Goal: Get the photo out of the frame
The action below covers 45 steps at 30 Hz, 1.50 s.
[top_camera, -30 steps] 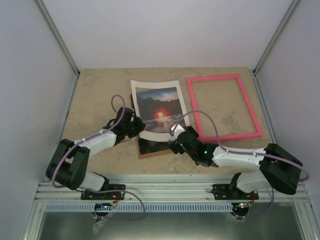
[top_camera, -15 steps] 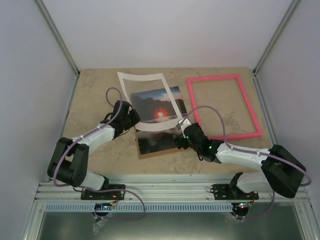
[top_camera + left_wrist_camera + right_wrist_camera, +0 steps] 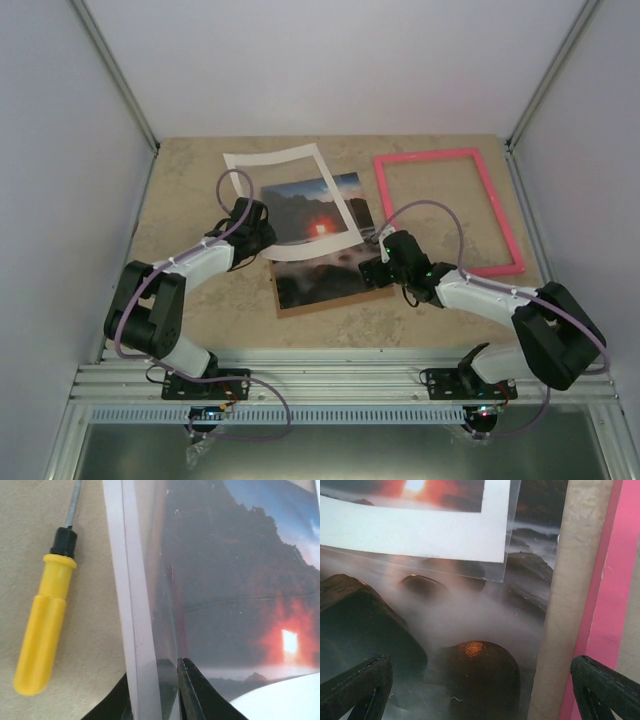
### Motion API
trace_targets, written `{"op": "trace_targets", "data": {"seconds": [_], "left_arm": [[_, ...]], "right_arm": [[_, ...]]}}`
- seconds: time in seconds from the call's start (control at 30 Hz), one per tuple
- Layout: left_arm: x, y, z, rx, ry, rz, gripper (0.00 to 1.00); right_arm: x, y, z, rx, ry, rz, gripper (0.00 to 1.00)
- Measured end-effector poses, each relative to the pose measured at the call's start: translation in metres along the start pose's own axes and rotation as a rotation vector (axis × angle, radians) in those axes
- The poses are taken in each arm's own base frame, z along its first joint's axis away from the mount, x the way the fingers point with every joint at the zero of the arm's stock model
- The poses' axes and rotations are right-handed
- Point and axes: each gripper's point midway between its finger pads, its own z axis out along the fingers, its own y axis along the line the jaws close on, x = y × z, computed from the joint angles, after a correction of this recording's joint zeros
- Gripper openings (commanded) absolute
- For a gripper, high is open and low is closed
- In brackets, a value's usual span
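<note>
While looking down on the big tan table (image 3: 190, 200), can call the job mostly done. Off to the right, the pink frame (image 3: 425, 155), flat and holding nothing, with only bare table showing through. In the middle, the brown backing board (image 3: 300, 309), carrying the photo (image 3: 320, 275) face up, out of the frame and just beside it, not touching. Over the photo's top part, the white mat (image 3: 270, 157), with a clear sheet (image 3: 445, 562) poking out past its edge. Left to do, at a guess: pulling the mat right off and lifting the photo from the board. Next to the mat, a small yellow screwdriver (image 3: 42, 630). Last, the pincers: left gripper (image 3: 157, 692) pinched narrow on the mat's left edge; right gripper (image 3: 480, 690) spread wide, holding nothing, low over the photo's bottom right corner.
</note>
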Motion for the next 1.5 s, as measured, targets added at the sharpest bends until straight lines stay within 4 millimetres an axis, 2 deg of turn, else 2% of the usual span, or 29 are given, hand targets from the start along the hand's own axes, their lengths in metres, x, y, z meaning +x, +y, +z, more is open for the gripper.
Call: {"op": "trace_targets", "data": {"seconds": [0.1,0.33,0.77,0.9,1.03,1.2,1.5], "left_arm": [[0.000,0.006,0.000,-0.030,-0.003,0.013,0.21],[0.001,0.010,0.001,-0.051,0.000,0.043,0.14],[0.021,0.014,0.010,-0.036,0.072,0.052,0.11],[0.026,0.019,0.011,-0.048,0.085,0.053,0.19],[0.027,0.023,0.009,-0.069,0.083,0.057,0.32],[0.022,0.027,-0.004,-0.080,0.052,0.046,0.46],[0.015,0.031,-0.031,-0.064,-0.016,-0.003,0.54]], "right_arm": [[0.004,-0.003,0.006,-0.010,0.037,0.026,0.98],[0.003,-0.003,0.022,-0.033,0.086,0.067,0.98],[0.007,-0.023,0.047,-0.009,0.152,0.145,0.98],[0.008,-0.026,0.051,-0.012,0.162,0.161,0.98],[0.011,-0.022,0.054,-0.034,0.178,0.168,0.98],[0.012,-0.019,0.055,-0.053,0.185,0.175,0.98],[0.011,-0.014,0.055,-0.084,0.189,0.180,0.98]]}}
